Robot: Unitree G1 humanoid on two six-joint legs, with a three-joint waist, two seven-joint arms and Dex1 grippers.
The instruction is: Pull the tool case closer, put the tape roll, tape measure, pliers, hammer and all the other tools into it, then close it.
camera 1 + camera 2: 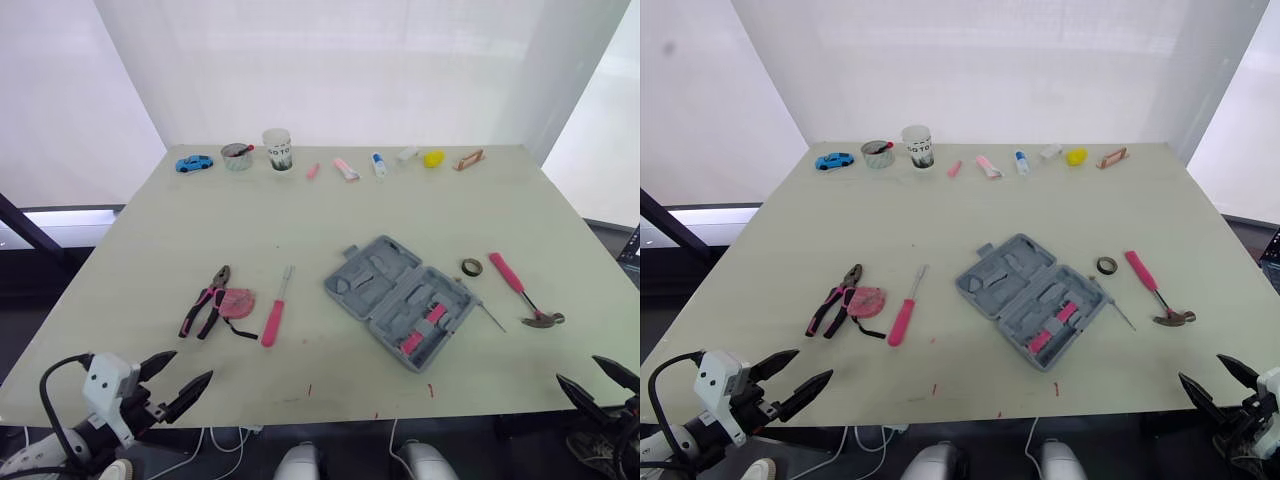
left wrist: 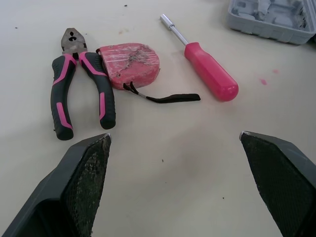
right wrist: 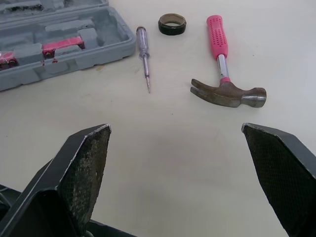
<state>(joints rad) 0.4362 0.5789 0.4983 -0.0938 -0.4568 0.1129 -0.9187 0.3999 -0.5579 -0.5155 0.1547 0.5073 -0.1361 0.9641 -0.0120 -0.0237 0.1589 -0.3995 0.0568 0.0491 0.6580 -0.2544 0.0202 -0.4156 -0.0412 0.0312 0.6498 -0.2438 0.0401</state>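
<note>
1. Pale table (image 1: 300,220): open tool case (image 1: 400,300) lies mid-table, short of the near edge.
2. My left gripper (image 1: 190,368) and right gripper (image 1: 577,368) hang spread, empty, off that edge, ready to reach.

Head stereo pair: mounted high, behind both grippers, facing forward and down over the whole table (image 1: 300,220). The two eyes give almost the same scene, offset slightly sideways. Left wrist camera: low and close, looking along the left gripper (image 2: 175,137) across the tabletop. Pliers (image 2: 81,89), tape measure (image 2: 131,66) and screwdriver (image 2: 210,74) lie just ahead of its fingertips, with a corner of the tool case (image 2: 271,19) farther ahead. Right wrist camera: same low, close setup behind the right gripper (image 3: 176,127), with hammer (image 3: 229,95), tape roll (image 3: 172,23) and the tool case edge ahead. The tool case is common to both wrist views and the head pair.
</note>
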